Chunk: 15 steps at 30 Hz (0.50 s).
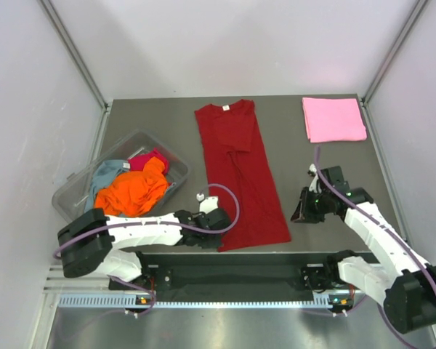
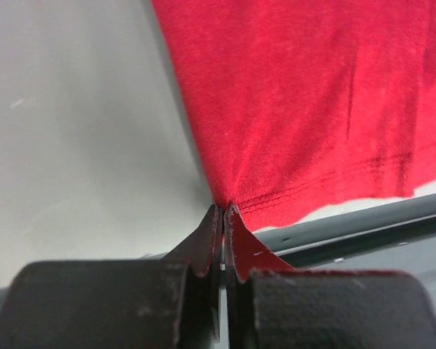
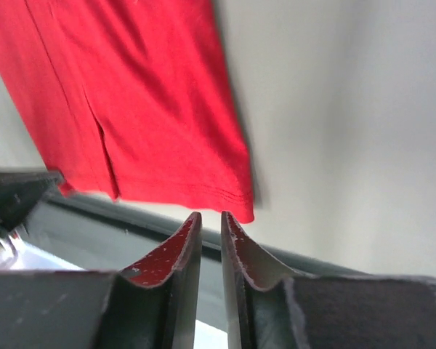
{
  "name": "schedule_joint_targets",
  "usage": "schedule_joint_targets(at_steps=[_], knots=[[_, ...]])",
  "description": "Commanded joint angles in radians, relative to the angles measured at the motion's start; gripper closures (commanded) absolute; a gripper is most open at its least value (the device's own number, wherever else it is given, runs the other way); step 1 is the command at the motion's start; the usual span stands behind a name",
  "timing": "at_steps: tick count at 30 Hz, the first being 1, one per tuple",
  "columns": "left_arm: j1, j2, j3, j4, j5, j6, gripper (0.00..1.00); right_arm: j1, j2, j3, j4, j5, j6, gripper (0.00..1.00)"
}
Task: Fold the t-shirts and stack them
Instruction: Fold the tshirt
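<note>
Lying lengthwise at centre of grey worktop (image 1: 291, 145): dark red cotton t-shirt (image 1: 240, 171), sleeves folded in, collar far. Left end effector (image 2: 223, 218) pinching its near-left hem corner, fingers clamped together on cloth. Right end effector (image 3: 210, 231) hovering just right of near-right corner, fingers nearly together, gripping nothing. Folded light pink t-shirt (image 1: 333, 119) sitting far right. Clear plastic tub (image 1: 76, 193) at left holding orange, grey-blue, magenta shirts.

You are looking at a lab test cell: plain white panels (image 1: 240, 43) enclose a grey table (image 1: 291, 156), and an aluminium rail (image 1: 225, 299) runs along the table's near edge, under the arm bases.
</note>
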Motion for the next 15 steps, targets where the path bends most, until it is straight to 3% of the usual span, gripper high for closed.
schedule_joint_targets(at_steps=[1, 5, 10, 15], knots=[[-0.008, -0.075, -0.046, -0.111, -0.022, -0.024, 1.0, 0.094, -0.002, -0.011, 0.047, -0.008, 0.062, 0.81], [-0.008, -0.139, -0.085, -0.16, -0.045, -0.052, 1.0, 0.218, 0.032, -0.024, 0.089, 0.049, 0.127, 0.8], [-0.008, -0.205, -0.094, -0.202, -0.061, -0.06, 1.0, 0.28, 0.041, -0.029, 0.109, 0.094, 0.193, 0.75], [-0.008, -0.233, -0.08, -0.206, -0.048, -0.051, 0.78, 0.34, 0.011, -0.096, 0.127, 0.103, 0.258, 0.73]])
